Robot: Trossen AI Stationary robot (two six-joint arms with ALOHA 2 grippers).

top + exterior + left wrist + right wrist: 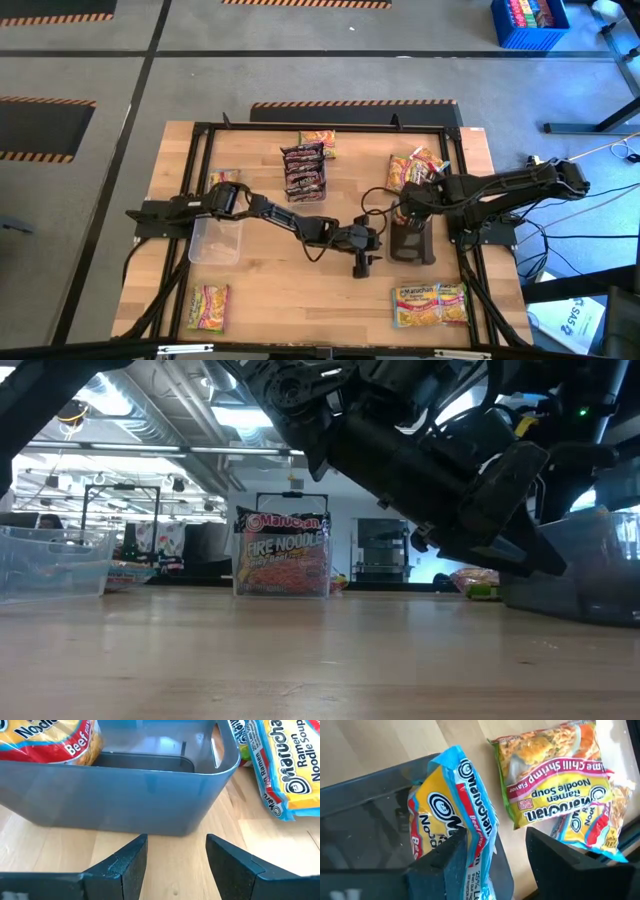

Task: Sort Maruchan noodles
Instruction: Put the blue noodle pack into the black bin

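- A dark maroon packet [283, 555] standing upright near the middle of the wooden worktop [300, 290] reads "Maruchan" and "FIRE NOODLE" in the low view; the high view shows it as a row of dark maroon packets [304, 170] at the far middle.
- In the right wrist view a yellow-green plastic packet [555, 785] lying flat on the wood reads "Lime Chili Shrimp Flavor", "Ramen Noodle Soup" and "Maruchan".
- The same view shows a light blue and yellow Maruchan packet [455, 805] with a red "Beef" band, standing on edge and leaning over the rim of a dark translucent plastic bin [365, 825].
- The left wrist view shows that bin's side wall [125, 795] with a beef packet inside, and blue-edged yellow packets [280, 765] reading "Maruchan Ramen Noodle Soup" flat on the wood just beside it.
- The high view shows a clear plastic bin [216, 238] at the left, a yellow-pink packet [208, 305] at the near left, and a pair of packets [430, 303] at the near right.
- The right gripper [495, 862] hangs over the dark bin's rim, its fingers parted; the blue beef packet lies against one finger [445, 860], and whether it is gripped cannot be told.
- The left gripper [175, 862] sits low at the middle of the worktop, facing the bin, fingers apart and holding nothing.
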